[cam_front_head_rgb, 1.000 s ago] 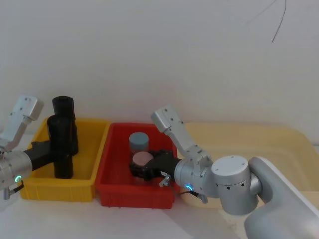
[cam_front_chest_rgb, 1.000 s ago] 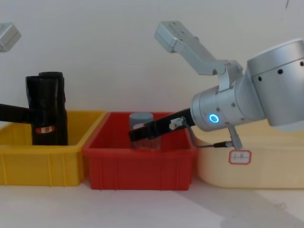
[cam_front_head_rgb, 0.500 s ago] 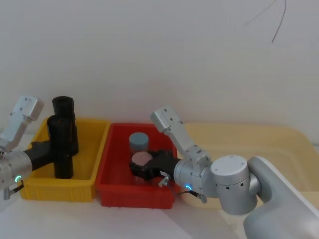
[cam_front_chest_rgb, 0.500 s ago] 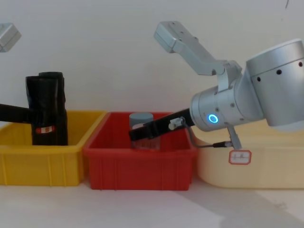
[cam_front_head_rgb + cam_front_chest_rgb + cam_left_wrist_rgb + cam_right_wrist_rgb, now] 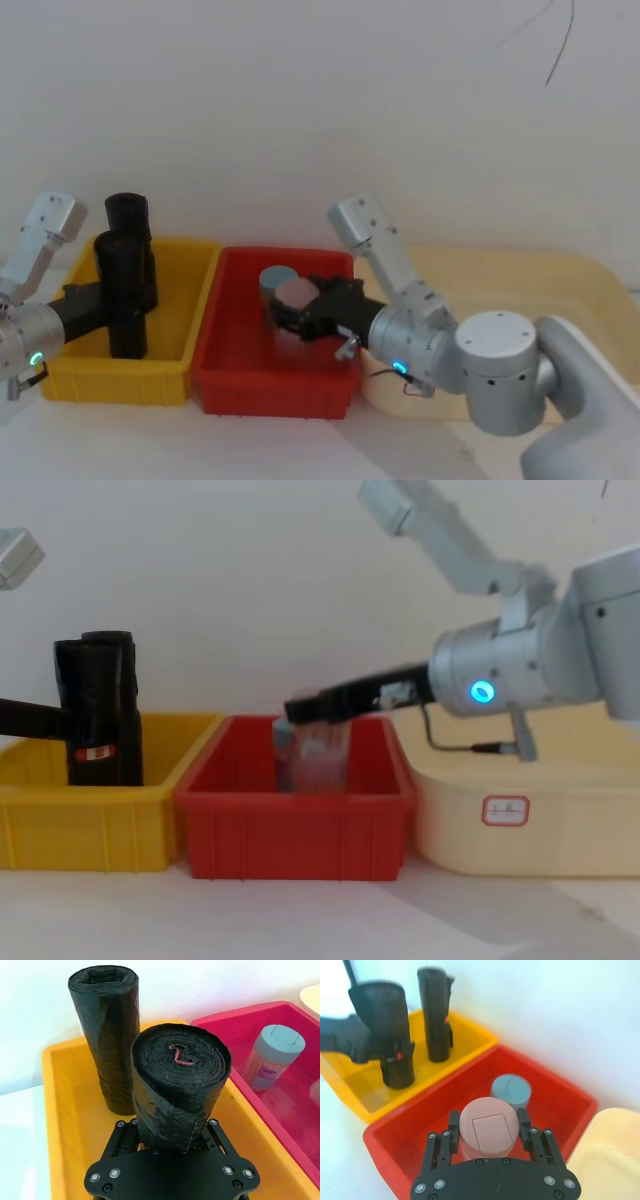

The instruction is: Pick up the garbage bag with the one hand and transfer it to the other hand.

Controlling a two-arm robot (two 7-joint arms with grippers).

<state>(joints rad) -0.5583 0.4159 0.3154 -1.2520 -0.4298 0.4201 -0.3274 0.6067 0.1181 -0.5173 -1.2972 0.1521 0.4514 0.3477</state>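
Head view, lower left: the green-ringed left gripper (image 5: 112, 300) reaches in from the frame's left edge, closed around the garbage bag (image 5: 127, 262), which stands upright in the yellow bin (image 5: 120, 378). In the left wrist view we see the fingers pressing both sides of the roll low down, its coiled end facing the camera. The second black roll (image 5: 107, 1035) stands just behind it, outside the grip. In the chest view the red-and-white label (image 5: 95, 752) sits low on the held roll. Its foot is hidden behind the bin's front wall, so we cannot tell whether it has left the floor.

Now the change: the blue-ringed right gripper (image 5: 303, 315) has come up. A second ago it lay low inside the red bin (image 5: 270, 390); now, at the chest view's centre, it rides above the rim, with its arm swung higher toward the upper right. Its fingers are clamped on a pink-capped bottle (image 5: 486, 1132) (not the thing we are after), and the bottle has risen with it. The bottle sits close beside the grey-capped bottle (image 5: 511, 1091), which is standing in the bin. The left arm and its roll have not budged.

For the task, we judge that the receiving hand is occupied. Until it lets that bottle go, it cannot take the roll. The bag is gripped but not clearly lifted, and the transfer has not begun.
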